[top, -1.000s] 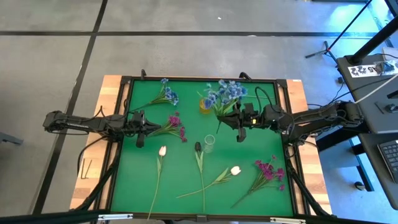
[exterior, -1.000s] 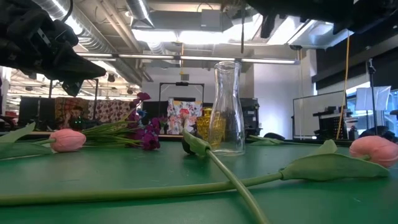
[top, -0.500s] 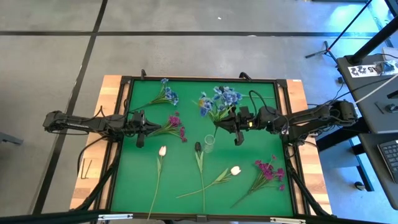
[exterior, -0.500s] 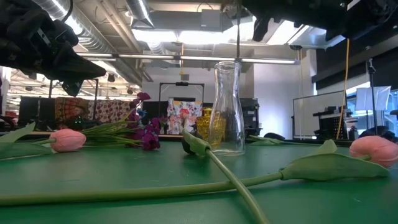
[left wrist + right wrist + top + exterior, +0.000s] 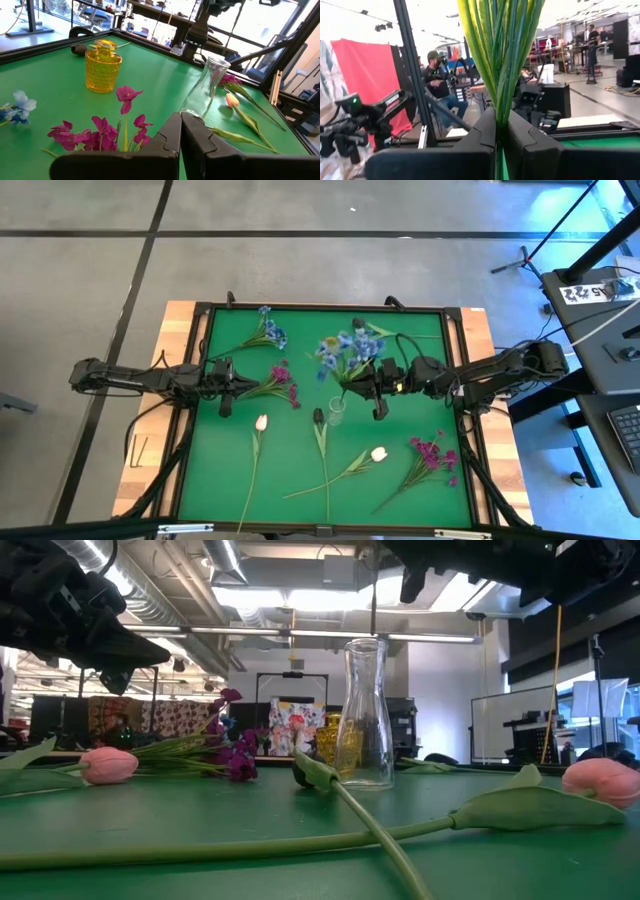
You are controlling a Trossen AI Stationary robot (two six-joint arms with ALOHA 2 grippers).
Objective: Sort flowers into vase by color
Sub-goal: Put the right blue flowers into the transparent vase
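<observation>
Right pincer (image 5: 378,393) clamped on the stems of the blue spray (image 5: 345,353), carried just above the clear vase (image 5: 337,411). Left pincer (image 5: 224,385) pinched together, parked beside the magenta spray (image 5: 280,378), well left of the vase. Probably light, floppy stuff; best grabbed low on the stiff stems, not the blossoms.
</observation>
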